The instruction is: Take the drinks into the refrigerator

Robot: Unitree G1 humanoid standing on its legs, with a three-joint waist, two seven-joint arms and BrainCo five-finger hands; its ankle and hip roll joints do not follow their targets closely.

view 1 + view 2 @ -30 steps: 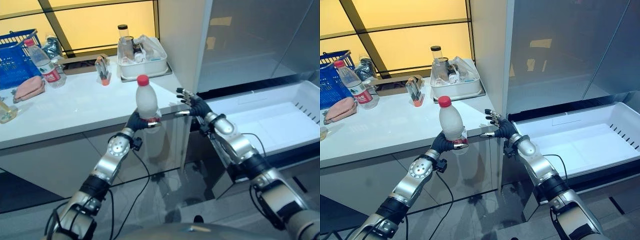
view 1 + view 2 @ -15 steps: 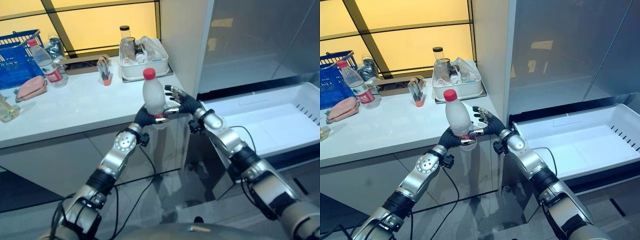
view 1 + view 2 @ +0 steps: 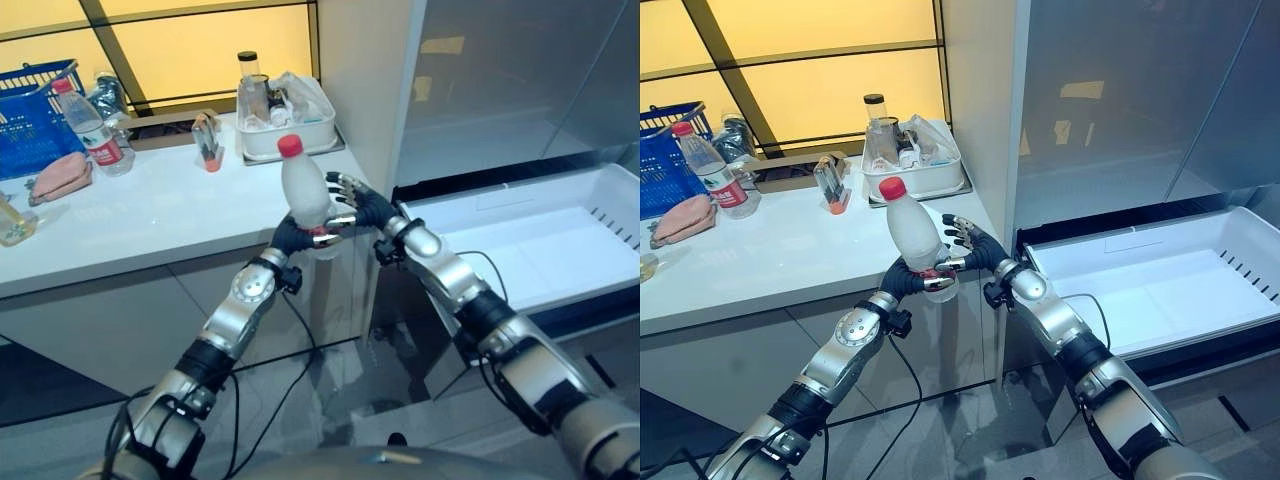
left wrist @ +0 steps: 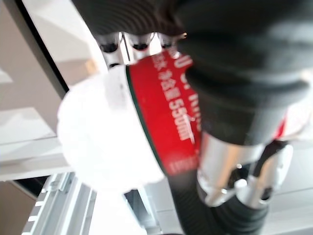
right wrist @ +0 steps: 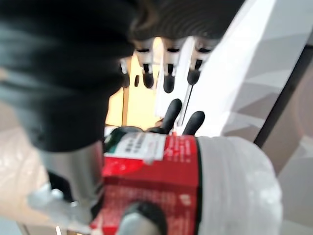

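Bottle (image 3: 304, 195), gripped by the left hand (image 3: 292, 236), now meets the right hand (image 3: 358, 206), whose spread fingers have closed in: a handover toward the drawer (image 3: 610, 190) looks underway.

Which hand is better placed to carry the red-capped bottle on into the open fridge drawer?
Probably the right. The left hand grips the bottle, while the right hand meets it from the side nearer the open white drawer.
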